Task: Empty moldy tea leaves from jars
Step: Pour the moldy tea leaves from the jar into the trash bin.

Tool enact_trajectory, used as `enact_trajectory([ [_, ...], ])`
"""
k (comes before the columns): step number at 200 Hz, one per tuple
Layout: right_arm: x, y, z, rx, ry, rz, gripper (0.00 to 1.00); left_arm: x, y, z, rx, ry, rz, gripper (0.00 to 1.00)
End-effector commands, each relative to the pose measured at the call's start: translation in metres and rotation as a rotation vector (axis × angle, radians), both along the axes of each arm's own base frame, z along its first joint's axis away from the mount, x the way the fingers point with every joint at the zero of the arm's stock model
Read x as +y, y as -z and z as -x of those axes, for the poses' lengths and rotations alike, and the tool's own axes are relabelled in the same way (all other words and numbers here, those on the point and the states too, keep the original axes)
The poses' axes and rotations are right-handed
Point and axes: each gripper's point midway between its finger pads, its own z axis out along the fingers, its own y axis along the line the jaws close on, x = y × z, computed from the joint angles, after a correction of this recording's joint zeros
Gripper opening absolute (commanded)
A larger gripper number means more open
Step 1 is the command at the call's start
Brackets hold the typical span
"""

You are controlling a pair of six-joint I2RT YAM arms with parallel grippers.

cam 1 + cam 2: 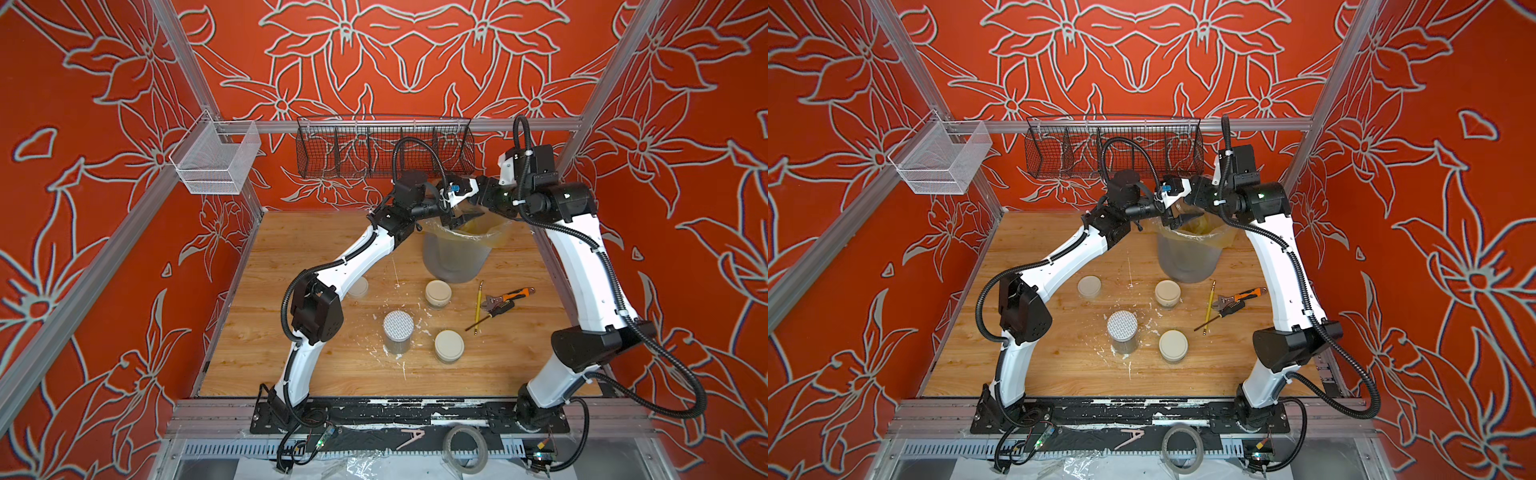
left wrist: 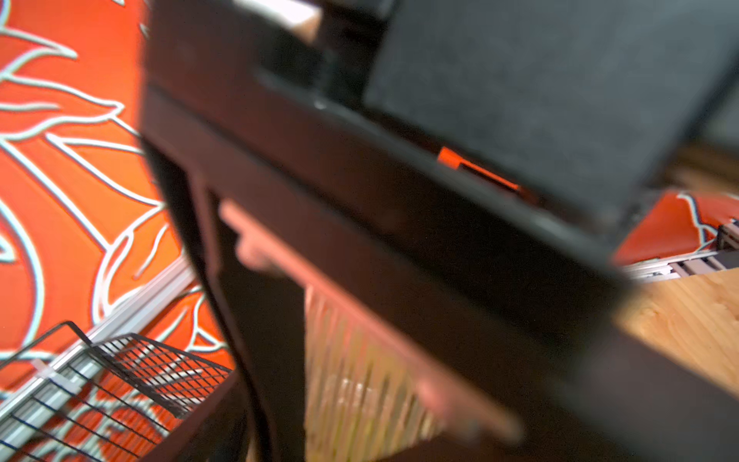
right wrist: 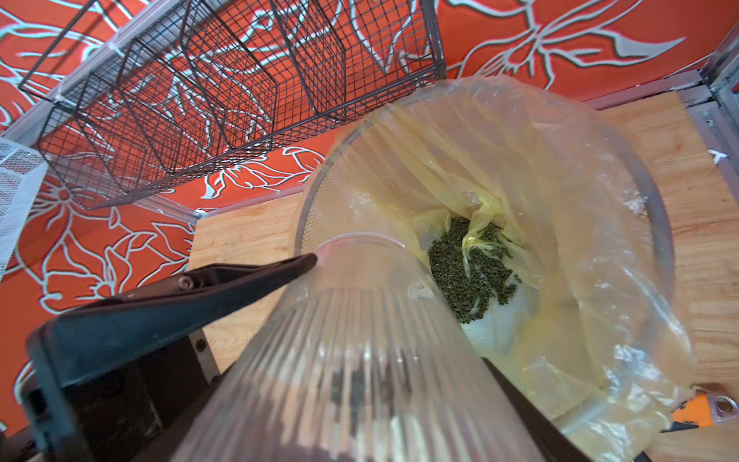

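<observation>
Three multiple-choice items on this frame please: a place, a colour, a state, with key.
1. The dumped tea leaves lie: A) on the table; B) in the yellowish liner; C) in a mesh basket.
2. The long wire basket is: A) black; B) blue; C) yellow.
3. The ribbed jar is: A) upright, lidded; B) flat on the table; C) tilted, mouth open over the liner.
B, green crumbs sit in its folds; A, dark mesh; C, its open rim points into the liner.

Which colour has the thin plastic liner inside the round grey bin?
The thin plastic liner is translucent pale yellow. It shows most clearly in the right wrist view.
</observation>
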Motion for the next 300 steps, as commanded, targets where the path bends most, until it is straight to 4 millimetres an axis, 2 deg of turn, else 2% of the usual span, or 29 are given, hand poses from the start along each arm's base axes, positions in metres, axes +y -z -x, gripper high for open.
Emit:
enact_trajectory([
  [1,0.003,-0.043,-0.010,-0.165,0.021,-0.051,0.03,0.005,-0.028,-0.002,0.172,-0.035,0.122,0.56],
  [36,0.011,-0.048,-0.015,-0.187,0.005,-0.106,0.03,0.011,-0.042,-0.011,0.280,-0.072,0.223,0.48],
  [84,0.014,-0.052,-0.017,-0.201,-0.002,-0.126,0.01,0.013,-0.055,-0.008,0.338,-0.055,0.279,0.48],
  [119,0.011,-0.050,-0.019,-0.203,0.009,-0.112,0.00,0.014,-0.056,-0.010,0.336,-0.062,0.282,0.48],
  [127,0.009,-0.049,-0.021,-0.204,0.018,-0.098,0.00,0.013,-0.054,-0.009,0.333,-0.063,0.274,0.54],
  [138,0.004,-0.048,-0.023,-0.213,0.034,-0.067,0.00,0.013,-0.051,-0.010,0.328,-0.070,0.257,0.73],
  [148,-0.002,-0.047,-0.025,-0.218,0.053,-0.025,0.00,0.015,-0.049,-0.010,0.322,-0.082,0.237,0.91],
  [158,-0.010,-0.050,-0.026,-0.233,0.077,0.024,0.00,0.017,-0.045,-0.010,0.316,-0.101,0.217,1.00],
  [196,-0.039,-0.054,-0.030,-0.239,0.179,0.199,0.00,0.030,-0.038,-0.001,0.292,-0.126,0.187,0.98],
  [216,-0.046,-0.050,-0.033,-0.214,0.194,0.276,0.00,0.036,-0.035,0.008,0.290,-0.129,0.166,0.98],
  [239,-0.040,-0.032,-0.044,-0.171,0.134,0.415,0.00,0.049,-0.031,0.023,0.292,-0.143,0.160,0.98],
  [255,-0.025,-0.006,-0.047,-0.106,0.001,0.541,0.00,0.063,-0.031,0.037,0.303,-0.163,0.180,0.98],
  [267,-0.019,0.005,-0.050,-0.082,-0.068,0.613,0.00,0.074,-0.031,0.047,0.311,-0.182,0.200,0.98],
  [286,-0.011,0.013,-0.057,-0.079,-0.114,0.746,0.00,0.092,-0.027,0.061,0.333,-0.220,0.228,0.98],
  [300,-0.013,0.012,-0.065,-0.090,-0.071,0.917,0.00,0.101,-0.022,0.070,0.344,-0.241,0.240,0.98],
])
